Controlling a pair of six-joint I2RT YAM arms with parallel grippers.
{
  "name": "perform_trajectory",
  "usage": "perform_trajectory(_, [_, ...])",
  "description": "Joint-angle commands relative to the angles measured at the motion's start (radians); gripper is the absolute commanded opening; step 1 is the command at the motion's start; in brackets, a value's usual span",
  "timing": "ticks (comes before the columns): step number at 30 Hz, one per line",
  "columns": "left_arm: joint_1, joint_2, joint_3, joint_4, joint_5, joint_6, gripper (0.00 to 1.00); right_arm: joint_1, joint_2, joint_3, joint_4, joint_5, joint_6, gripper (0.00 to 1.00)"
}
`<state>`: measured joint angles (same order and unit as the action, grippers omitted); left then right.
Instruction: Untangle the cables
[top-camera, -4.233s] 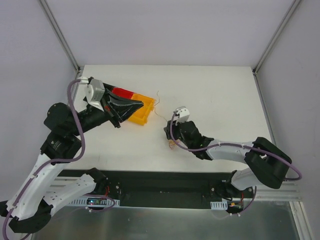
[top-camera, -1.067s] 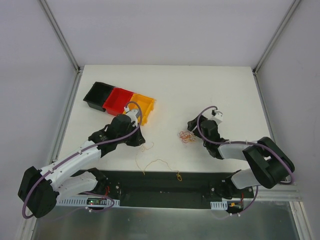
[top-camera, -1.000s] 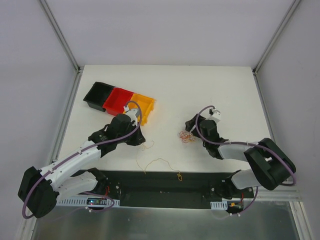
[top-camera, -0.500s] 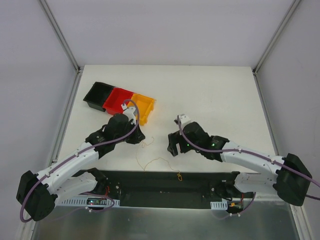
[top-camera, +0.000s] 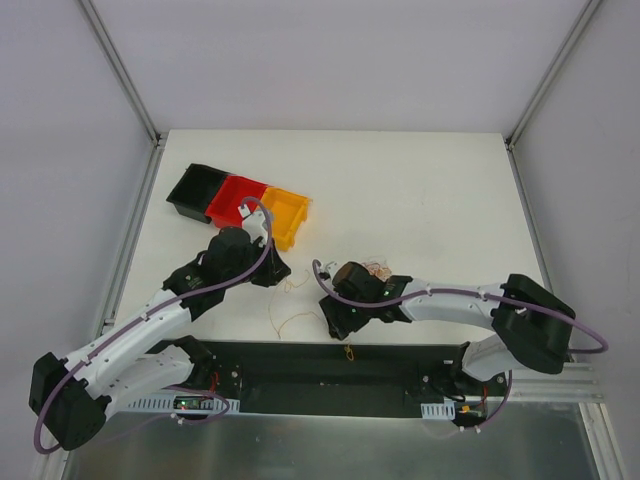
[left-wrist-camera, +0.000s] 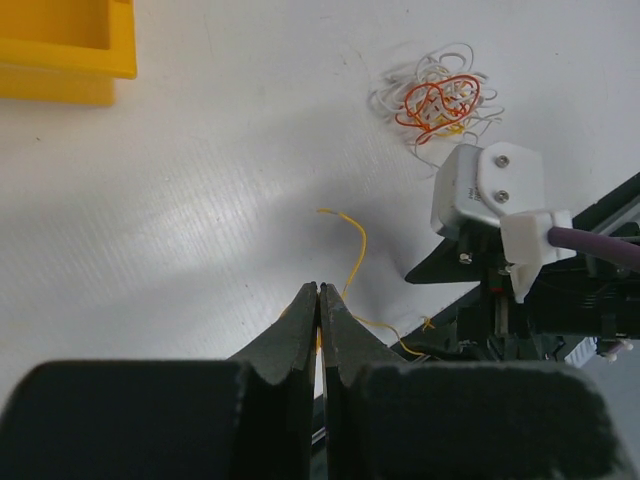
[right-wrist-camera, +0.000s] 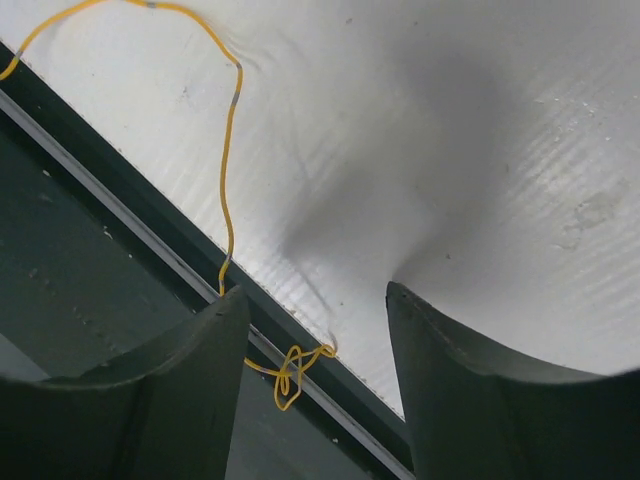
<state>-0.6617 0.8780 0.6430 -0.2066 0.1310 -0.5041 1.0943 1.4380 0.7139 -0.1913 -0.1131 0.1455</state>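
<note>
My left pincer (left-wrist-camera: 320, 292) is shut on the thin yellow wire (left-wrist-camera: 357, 250), and my right pincer (right-wrist-camera: 315, 295) is apart. The wire looks light and floppy, so I'd grab its little knot (right-wrist-camera: 288, 370).

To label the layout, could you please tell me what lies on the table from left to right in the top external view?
black bin → red bin → yellow bin → tangle of thin wires
</note>
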Motion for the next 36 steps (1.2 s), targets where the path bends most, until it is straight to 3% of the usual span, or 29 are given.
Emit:
perform_trajectory(1, [-0.006,-0.022,0.033,0.009,0.032,0.015,0.00,0.012,0.044,0.051,0.026,0.001,0.045,0.52])
perform_trajectory(6, [-0.006,-0.033,0.029,0.003,0.019,0.012,0.00,0.007,0.026,0.104,0.033,0.195,0.062,0.12])
perform_trajectory(8, [-0.006,-0.033,0.024,0.003,0.018,0.007,0.00,-0.022,0.019,0.134,0.056,0.222,0.066,0.04])
perform_trajectory(9, [-0.006,-0.031,0.027,0.003,0.016,0.006,0.00,-0.043,0.018,0.154,0.058,0.208,0.060,0.05])
perform_trajectory(10, [-0.006,-0.028,0.030,0.003,0.016,0.007,0.00,-0.057,0.016,0.176,0.043,0.207,0.051,0.14])
perform_trajectory(13, [-0.006,-0.027,0.043,-0.008,0.019,0.013,0.00,-0.067,-0.020,0.217,-0.064,0.256,0.007,0.56])
perform_trajectory(15, [-0.006,-0.033,0.047,-0.014,0.022,0.016,0.00,-0.063,-0.036,0.226,-0.135,0.169,-0.043,0.61])
perform_trajectory(18, [-0.006,-0.043,0.044,-0.016,0.012,0.024,0.00,-0.030,-0.063,0.159,-0.099,-0.031,-0.066,0.66])
perform_trajectory(23, [-0.006,-0.045,0.037,-0.016,0.025,0.015,0.00,0.030,-0.006,0.073,0.050,-0.047,0.072,0.68])
perform_trajectory(25, [-0.006,-0.050,0.035,-0.017,0.038,0.010,0.00,0.039,0.045,0.085,0.062,0.012,0.107,0.61])
perform_trajectory(27, [-0.006,-0.054,0.034,-0.016,0.047,0.010,0.00,0.038,0.073,0.099,0.079,0.062,0.112,0.48])
perform_trajectory(31, [-0.006,-0.068,0.023,-0.017,0.074,0.007,0.00,0.001,0.056,0.131,0.159,0.157,0.098,0.01])
perform_trajectory(35, [-0.006,-0.060,-0.009,-0.002,0.068,-0.020,0.00,-0.129,0.039,0.084,0.416,0.124,0.176,0.01])
perform_trajectory(36, [-0.006,-0.053,-0.026,0.012,0.071,-0.036,0.00,-0.176,0.050,0.058,0.512,0.054,0.224,0.01])
